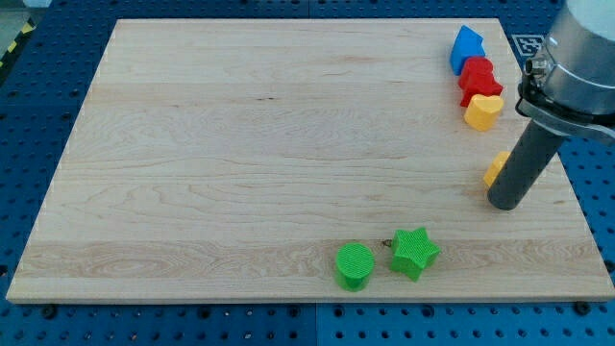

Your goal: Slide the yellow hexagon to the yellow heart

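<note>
Seven small plastic blocks sit on the pale wooden board, and no container shows anywhere, so nothing is held in anything. At the view's right edge the yellow hexagon block is mostly hidden behind my dark rod; only a sliver of it peeks out on the rod's left side, touching or nearly touching the rod. My tip rests on the board just below and to the right of that sliver. I carry no jaws at all, so nothing is clasped; the rod can only shove. Up the same edge, the yellow heart block lies below the red star-like block, with a red round block and then the blue block above that, the four in a close column. I judge the hexagon light, stiff and slippery on smooth wood, best pushed squarely on its lower face so it does not spin aside. Well apart, near the view's bottom, stand the green cylinder block and green star block.
</note>
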